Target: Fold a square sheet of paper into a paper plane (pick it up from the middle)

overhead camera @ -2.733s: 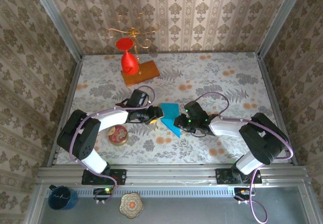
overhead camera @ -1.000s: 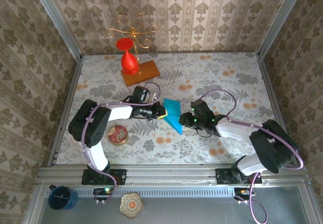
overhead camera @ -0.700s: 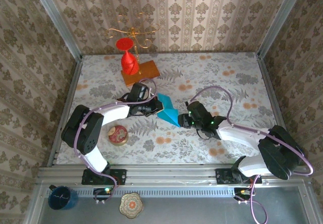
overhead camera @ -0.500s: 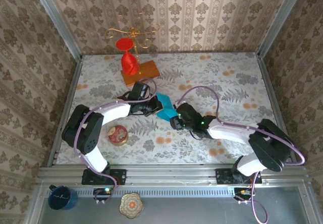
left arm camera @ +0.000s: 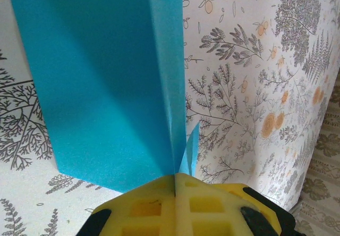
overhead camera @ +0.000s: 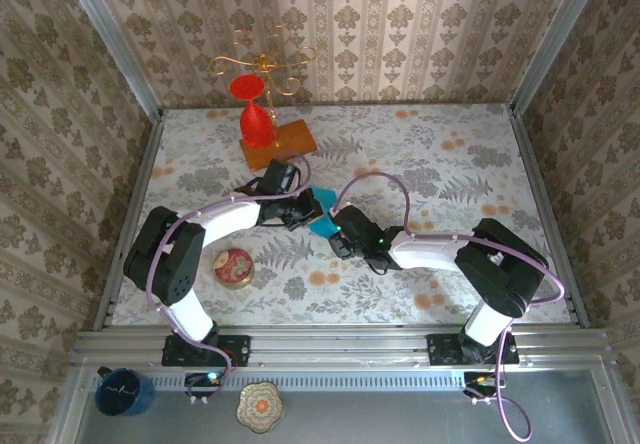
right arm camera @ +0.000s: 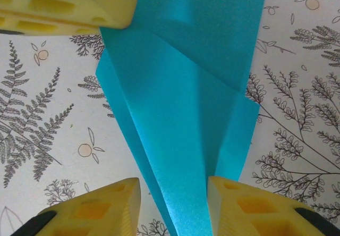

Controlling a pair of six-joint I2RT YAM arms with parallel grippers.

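Observation:
The square sheet of paper [overhead camera: 323, 222] is teal-blue and folded into a narrow, pointed paper plane shape with a centre crease and layered flaps. It sits near the table's middle, between both grippers. My left gripper [overhead camera: 303, 210] is shut on one edge of it; its yellow fingertips [left arm camera: 159, 193] pinch the paper [left arm camera: 106, 76], which stands up from the pads. My right gripper [right arm camera: 172, 204] is open and straddles the paper's [right arm camera: 180, 114] tapering end. The right-hand pad touches the flap's edge, and a gap shows at the left-hand pad. The left gripper's fingers [right arm camera: 79, 5] show at the top left.
A red glass [overhead camera: 255, 119] stands on an orange wooden block [overhead camera: 280, 144] at the back left, beside a gold wire stand [overhead camera: 262, 64]. A round red tin [overhead camera: 234, 266] lies near the left arm. Wallpapered walls enclose the floral table [overhead camera: 450, 164].
The right gripper has slid left across the table up to the paper's pointed end. The left gripper has shut on the paper, which has turned and shifted slightly left.

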